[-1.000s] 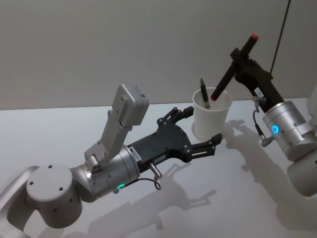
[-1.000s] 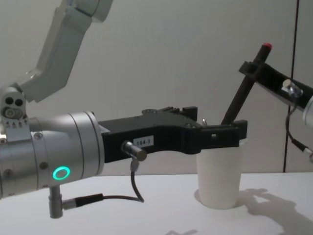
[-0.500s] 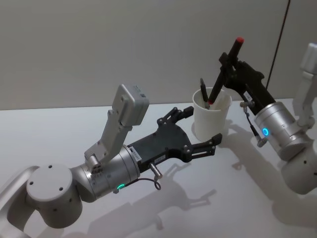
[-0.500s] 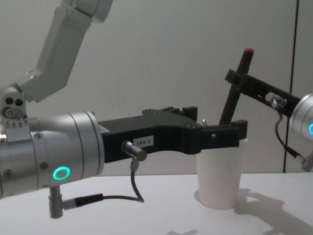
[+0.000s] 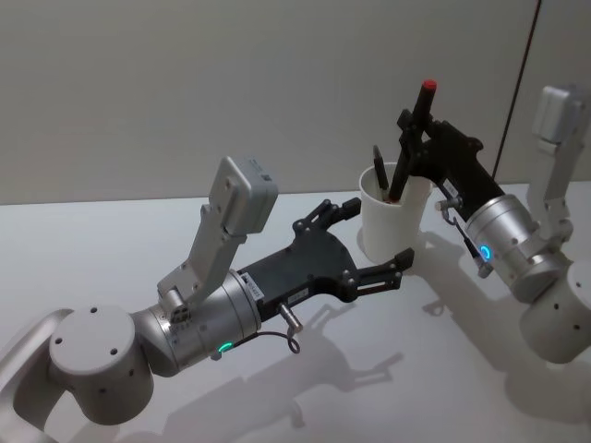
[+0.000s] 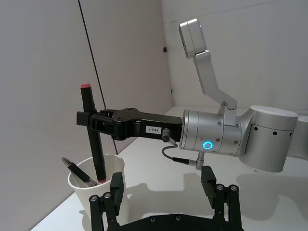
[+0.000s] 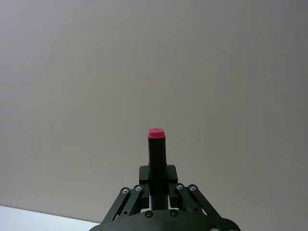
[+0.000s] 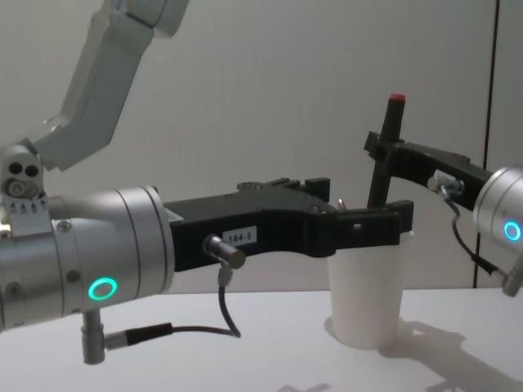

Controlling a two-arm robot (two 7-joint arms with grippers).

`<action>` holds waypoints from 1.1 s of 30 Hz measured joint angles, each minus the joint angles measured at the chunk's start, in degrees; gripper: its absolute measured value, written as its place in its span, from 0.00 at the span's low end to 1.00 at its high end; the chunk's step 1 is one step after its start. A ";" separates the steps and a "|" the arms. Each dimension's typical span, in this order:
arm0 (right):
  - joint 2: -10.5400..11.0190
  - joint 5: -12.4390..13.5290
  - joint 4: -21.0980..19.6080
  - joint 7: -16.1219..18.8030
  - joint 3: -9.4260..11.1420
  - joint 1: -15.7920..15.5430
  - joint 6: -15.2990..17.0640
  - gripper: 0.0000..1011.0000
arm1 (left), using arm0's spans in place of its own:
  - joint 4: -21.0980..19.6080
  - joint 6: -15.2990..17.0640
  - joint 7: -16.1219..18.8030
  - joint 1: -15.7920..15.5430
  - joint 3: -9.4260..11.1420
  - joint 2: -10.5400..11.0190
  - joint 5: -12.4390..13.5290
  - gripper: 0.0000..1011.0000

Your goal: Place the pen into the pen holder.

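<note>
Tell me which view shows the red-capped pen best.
Left wrist: the pen stands whole, tip inside the cup, held by the right tool. Head and chest hide its lower end; right wrist shows just its upper part.

The head view looks forward and down from above onto the table [image 5: 443,369], with both arms and the cup [image 5: 392,221] in frame. The chest view sits lower and looks level across the table, meeting the cup [image 8: 368,294] from the side, the left arm large and close. The left wrist view faces the cup [image 6: 96,185] at close range. The right wrist view faces the wall [image 7: 154,62].
</note>
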 joint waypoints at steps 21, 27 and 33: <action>-0.24 -5.17 1.30 -0.59 -0.62 0.36 -0.30 0.53 | 0.00 0.00 0.00 0.00 0.00 0.00 0.00 0.99; -0.27 -5.61 1.43 -0.63 -0.66 0.40 -0.35 0.70 | 0.00 0.00 0.00 0.00 0.00 0.00 0.00 0.99; -0.29 -5.85 1.49 -0.66 -0.69 0.43 -0.38 0.87 | 0.00 0.00 0.00 0.00 0.00 0.00 0.00 0.99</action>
